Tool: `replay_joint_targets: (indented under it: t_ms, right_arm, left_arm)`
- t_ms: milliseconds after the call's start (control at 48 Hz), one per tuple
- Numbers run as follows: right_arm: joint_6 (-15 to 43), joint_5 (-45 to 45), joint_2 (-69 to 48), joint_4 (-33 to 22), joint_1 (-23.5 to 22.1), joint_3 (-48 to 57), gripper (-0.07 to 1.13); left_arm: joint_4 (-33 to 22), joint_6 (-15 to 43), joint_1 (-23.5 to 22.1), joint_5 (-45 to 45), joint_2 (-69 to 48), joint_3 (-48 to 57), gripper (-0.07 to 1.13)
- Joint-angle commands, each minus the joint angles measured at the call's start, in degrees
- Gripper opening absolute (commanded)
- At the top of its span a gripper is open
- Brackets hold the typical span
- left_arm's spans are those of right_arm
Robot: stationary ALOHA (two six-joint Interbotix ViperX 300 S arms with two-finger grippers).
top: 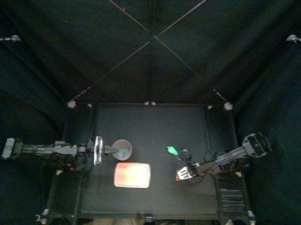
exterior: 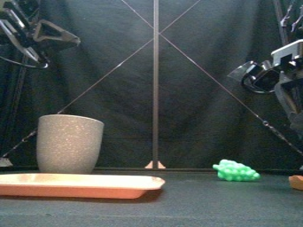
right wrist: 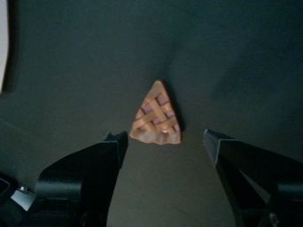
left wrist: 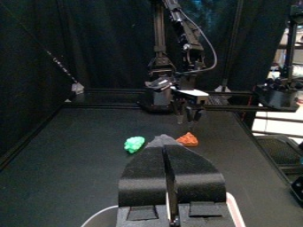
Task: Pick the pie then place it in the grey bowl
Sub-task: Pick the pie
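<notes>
The pie (right wrist: 155, 116), a small orange wedge with a lattice top, lies flat on the black table at the right. My right gripper (right wrist: 166, 142) hovers over it, open, with the wedge just beyond the gap between the jaws and nothing held. From the front the pie (exterior: 296, 181) shows at the right edge. The tall grey speckled cup (exterior: 69, 142) stands upright at the left, just behind the pink tray (exterior: 77, 184). My left gripper (top: 97, 149) hovers above the cup (top: 121, 149), shut and empty.
A green grape toy (exterior: 236, 170) lies on the table between the cup and the pie, close to my right gripper (top: 185, 172). The pink tray (top: 132, 176) sits near the front middle of the table.
</notes>
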Motion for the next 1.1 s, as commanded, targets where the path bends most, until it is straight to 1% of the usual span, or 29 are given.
replay_joint_targets:
  t_ms: [21,208,646,979,1104]
  right_arm:
    - [1.05,-2.64,1.58,-1.05,0.35,-1.49,1.00]
    - [0.62,-3.16,5.27,-1.14,0.09,-2.46,1.00]
    - [0.70,-3.60,7.12,-1.23,-1.41,-1.49,1.00]
    - [0.53,-6.33,10.46,-1.58,-2.20,-1.67,1.00]
    - [0.26,-6.06,10.55,-1.23,-2.20,-1.85,0.96]
  left_arm:
    - [0.09,0.09,1.05,-0.44,0.26,-0.79,0.13]
    - [0.09,0.00,2.11,-0.44,0.26,-0.18,0.13]
    - [0.09,0.09,2.64,-0.35,0.26,0.18,0.13]
    - [0.09,0.18,4.13,-0.35,0.26,1.05,0.13]
    - [0.09,0.18,4.39,-0.26,0.26,1.05,0.13]
